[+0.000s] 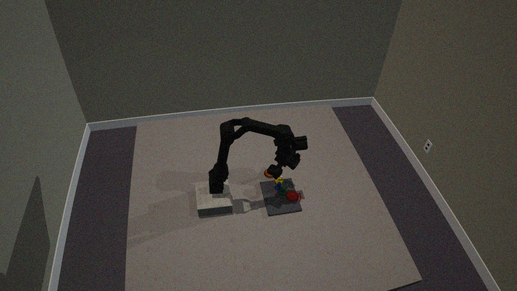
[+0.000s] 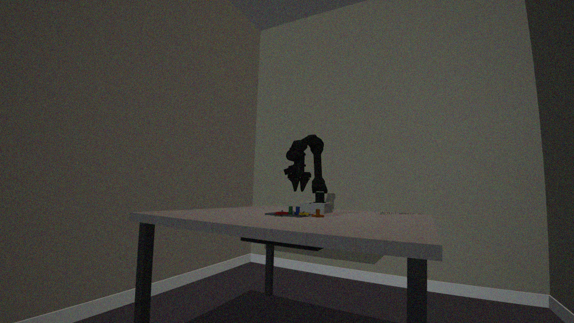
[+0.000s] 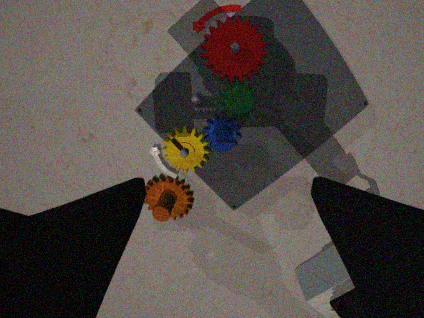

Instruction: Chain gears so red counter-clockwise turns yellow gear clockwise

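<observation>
My gripper is open and empty, high above the grey board. The red gear is on its peg. A green gear stands beside it, teeth seeming to meet. A blue gear stands between the green gear and the yellow gear, close against both. Both look flat, but exact seating is too small to tell. A loose orange gear stands on the table.
A short peg shows in shadow left of the green gear. The red arrow and the white arrow lie beside their gears. The white arm base stands beyond the board. The arm's shadow darkens much of the board.
</observation>
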You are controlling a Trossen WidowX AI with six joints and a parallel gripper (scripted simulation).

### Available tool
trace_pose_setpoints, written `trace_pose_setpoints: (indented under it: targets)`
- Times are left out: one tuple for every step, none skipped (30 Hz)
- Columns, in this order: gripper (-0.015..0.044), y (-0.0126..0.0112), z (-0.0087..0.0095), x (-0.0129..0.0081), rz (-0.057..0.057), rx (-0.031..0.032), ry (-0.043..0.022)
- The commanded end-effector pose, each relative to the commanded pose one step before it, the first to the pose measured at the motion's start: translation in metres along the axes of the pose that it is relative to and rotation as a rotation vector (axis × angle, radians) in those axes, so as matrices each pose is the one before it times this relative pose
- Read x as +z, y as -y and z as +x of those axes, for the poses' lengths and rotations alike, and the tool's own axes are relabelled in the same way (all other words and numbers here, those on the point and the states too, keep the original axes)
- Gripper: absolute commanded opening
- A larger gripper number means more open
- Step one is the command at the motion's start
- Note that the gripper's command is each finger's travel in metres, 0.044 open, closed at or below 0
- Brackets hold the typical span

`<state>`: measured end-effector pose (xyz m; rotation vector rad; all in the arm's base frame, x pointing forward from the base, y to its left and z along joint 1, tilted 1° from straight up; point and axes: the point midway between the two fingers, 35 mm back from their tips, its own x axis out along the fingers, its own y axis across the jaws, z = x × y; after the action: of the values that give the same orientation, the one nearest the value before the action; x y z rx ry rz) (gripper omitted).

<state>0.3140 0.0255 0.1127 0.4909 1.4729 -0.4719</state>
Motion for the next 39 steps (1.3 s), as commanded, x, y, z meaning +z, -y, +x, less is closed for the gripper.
trace_pose_setpoints:
  targets:
    - [0.0440,0.00022,-0.00063,-0.00041,0.0055,-0.00055,-0.00055]
    - [0.0440,0.00000,0.00000,0.00000,0.0000,0.00000,0.00000]
    - [0.0440,0.00000,0.00000,0.00000,0.0000,0.00000,0.00000]
    - [0.0440,0.00000,0.00000,0.00000,0.0000,0.00000,0.00000]
    - [0.0440,0.00000,0.00000,0.00000,0.0000,0.00000,0.00000]
    - [0.0440,0.00000,0.00000,0.00000,0.0000,0.00000,0.00000]
    - [0.0440,0.00000,0.00000,0.00000,0.0000,0.00000,0.00000]
    - [0.0440,0.00000,0.00000,0.00000,0.0000,0.00000,0.00000]
    - [0.0440,0.00000,0.00000,0.00000,0.0000,0.00000,0.00000]
    - [0.0440,0.00000,0.00000,0.00000,0.0000,0.00000,0.00000]
    - [0.0440,0.00000,0.00000,0.00000,0.0000,0.00000,0.00000]
    - [0.0440,0.00000,0.00000,0.00000,0.0000,0.00000,0.00000]
    - [0.0440,0.00000,0.00000,0.00000,0.0000,0.00000,0.00000]
    - [0.0440,0.00000,0.00000,0.00000,0.0000,0.00000,0.00000]
    - [0.0440,0.00000,0.00000,0.00000,0.0000,0.00000,0.00000]
    - [0.0440,0.00000,0.00000,0.00000,0.0000,0.00000,0.00000]
    - [0.0440,0.00000,0.00000,0.00000,0.0000,0.00000,0.00000]
    - [0.0440,0.00000,0.00000,0.00000,0.0000,0.00000,0.00000]
    - [0.0440,0.00000,0.00000,0.00000,0.0000,0.00000,0.00000]
    - [0.0440,0.00000,0.00000,0.00000,0.0000,0.00000,0.00000]
    - [0.0440,0.00000,0.00000,0.00000,0.0000,0.00000,0.00000]
    - [0.0440,0.00000,0.00000,0.00000,0.0000,0.00000,0.00000]
    - [0.0440,0.00000,0.00000,0.00000,0.0000,0.00000,0.00000]
    - [0.0440,0.00000,0.00000,0.00000,0.0000,0.00000,0.00000]
    - [0.0440,0.00000,0.00000,0.00000,0.0000,0.00000,0.00000]
    - [0.0440,0.00000,0.00000,0.00000,0.0000,0.00000,0.00000]
    - [0.0440,-0.00183,-0.00033,-0.00153,0.0000,0.00017,-0.00019]
    - [0.0440,-0.00541,-0.00099,-0.00469,0.0000,0.00050,-0.00059]
    - [0.0440,-0.00876,-0.00165,-0.00809,0.0000,0.00079,-0.00099]
    - [0.0440,-0.01051,-0.00208,-0.01059,0.0000,0.00094,-0.00125]
    - [0.0440,-0.01001,-0.00209,-0.01112,0.0000,0.00088,-0.00127]
    - [0.0440,-0.00946,-0.00210,-0.01159,0.0000,0.00082,-0.00127]
    - [0.0440,-0.00888,-0.00211,-0.01204,0.0000,0.00076,-0.00128]
    - [0.0440,-0.00829,-0.00212,-0.01246,0.0000,0.00070,-0.00128]
    - [0.0440,-0.00765,-0.00212,-0.01281,0.0000,0.00064,-0.00128]
    - [0.0440,-0.00704,-0.00213,-0.01320,0.0000,0.00059,-0.00128]
    - [0.0440,-0.00638,-0.00214,-0.01352,0.0000,0.00053,-0.00128]
    - [0.0440,-0.00571,-0.00215,-0.01381,0.0000,0.00048,-0.00127]
    - [0.0440,-0.00503,-0.00216,-0.01407,0.0000,0.00043,-0.00126]
